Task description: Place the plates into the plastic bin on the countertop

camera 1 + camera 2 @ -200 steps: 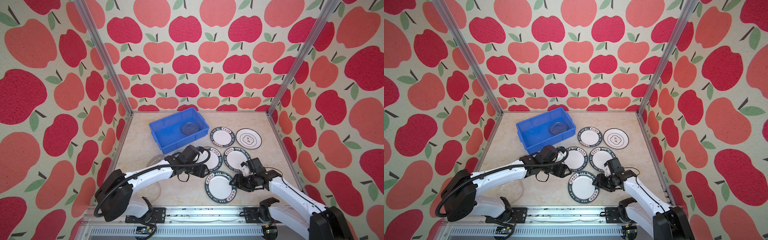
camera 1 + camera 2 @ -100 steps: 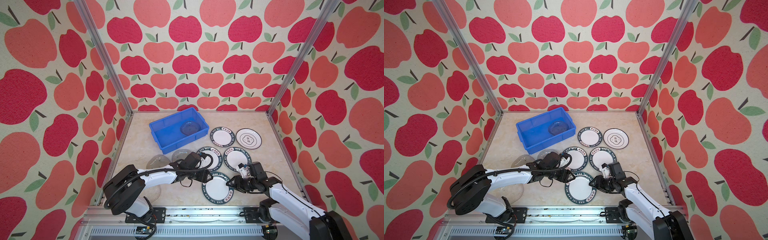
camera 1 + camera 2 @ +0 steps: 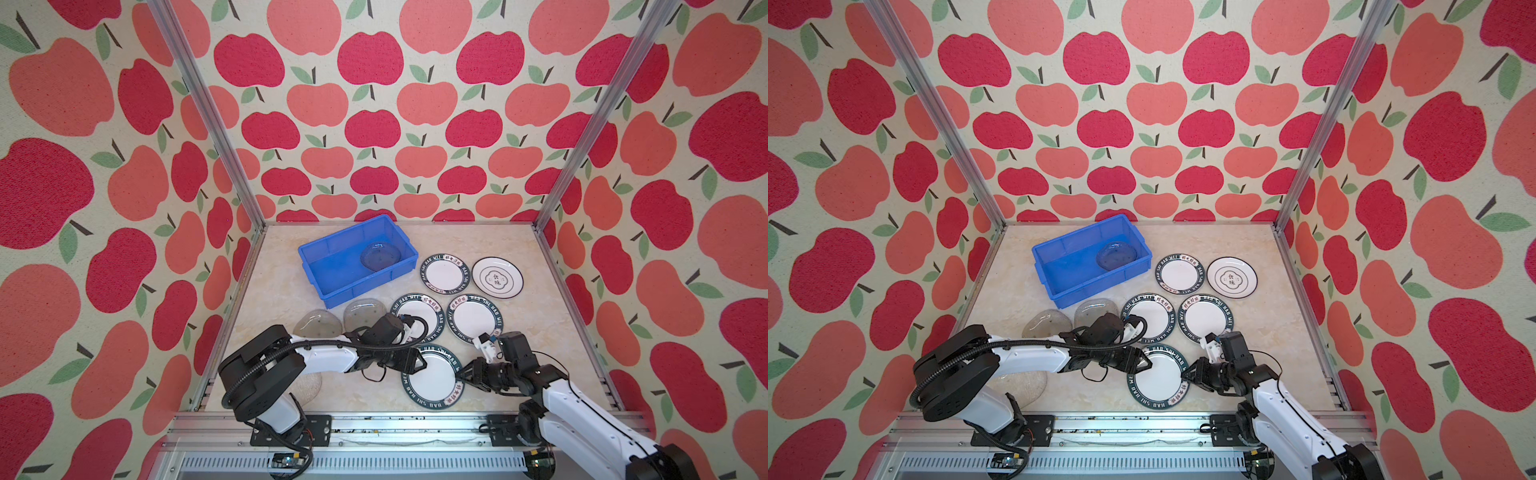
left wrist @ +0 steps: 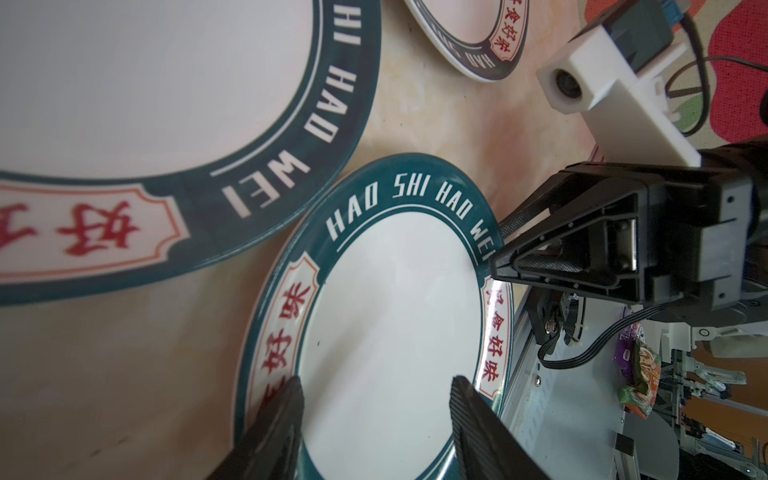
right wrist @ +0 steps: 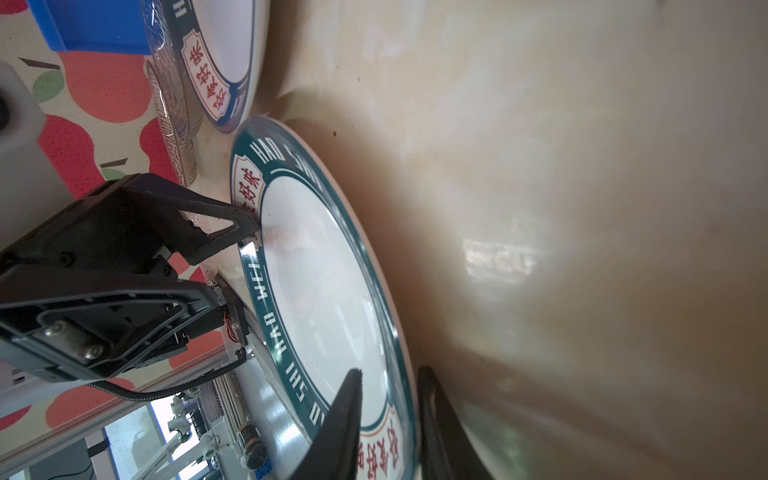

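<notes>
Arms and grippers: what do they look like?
The left arm and right arm have white shells with black joints. A black ribbed hose runs along the left one. The left gripper and right gripper are black, with skeletal triangular fingers and textured pads. A white camera block sits at the right wrist.

Beige marble-patterned countertop [image 3: 540,270] bore a bright blue rectangular plastic bin [image 3: 370,284] rear-left. Beside it lay white round plates with dark-green lettered rims [image 3: 444,272], one black-ringed white plate [image 3: 496,277], and translucent greyish glass plates [image 3: 318,326].
</notes>
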